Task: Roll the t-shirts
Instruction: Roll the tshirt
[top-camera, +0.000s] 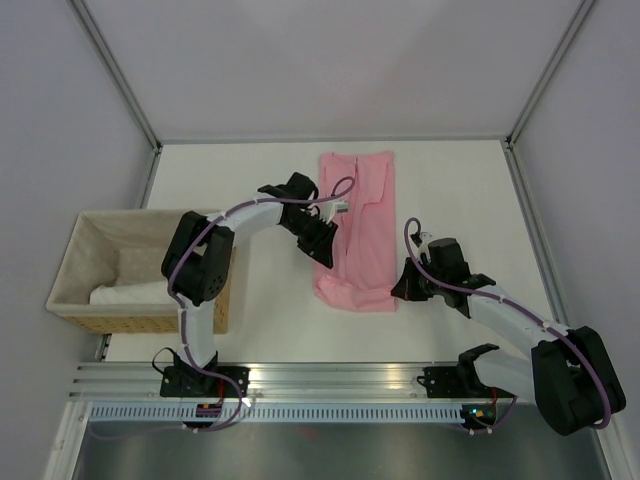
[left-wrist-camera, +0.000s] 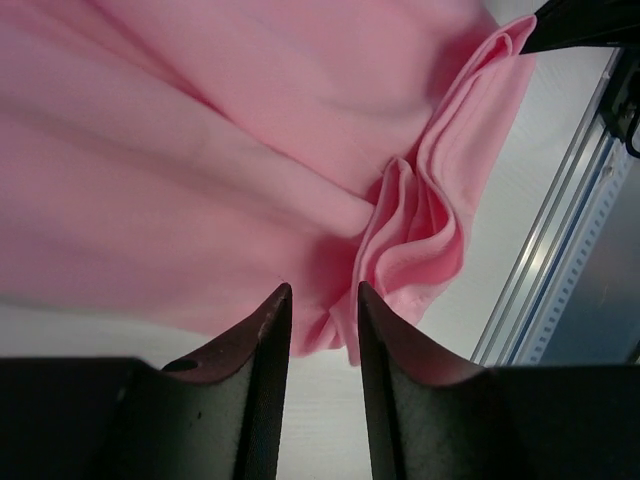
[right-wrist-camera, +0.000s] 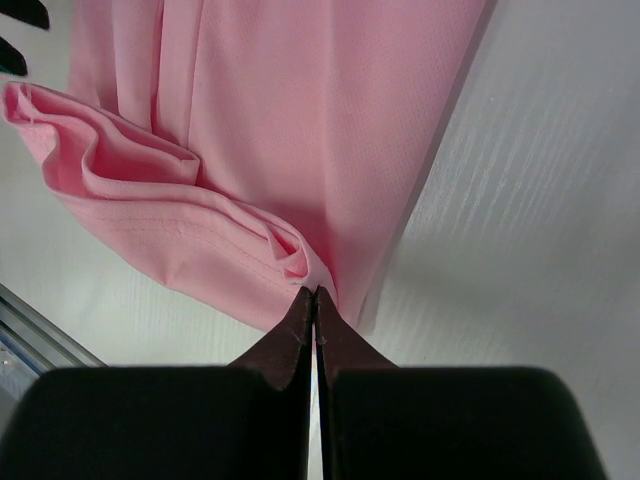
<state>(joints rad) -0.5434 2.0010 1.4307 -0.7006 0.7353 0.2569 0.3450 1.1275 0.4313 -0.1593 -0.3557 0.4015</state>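
Roll starting at near hem; t-shirt (top-camera: 358, 230) lies mid-table (top-camera: 230, 180) as a long strip. My left gripper (left-wrist-camera: 322, 300): jaws apart, empty, beside bunched hem. My right gripper (right-wrist-camera: 315, 295): jaws together at hem corner. Next: pinch both corners evenly.

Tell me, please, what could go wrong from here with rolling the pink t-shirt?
1. The left hand stands open, its jaws not closed on the fabric, so the loose folds at the near end of the t-shirt may well fall flat on that side.
2. The right hand is shut right at the near corner; if only that side moves forward, the roll would probably come out skewed.
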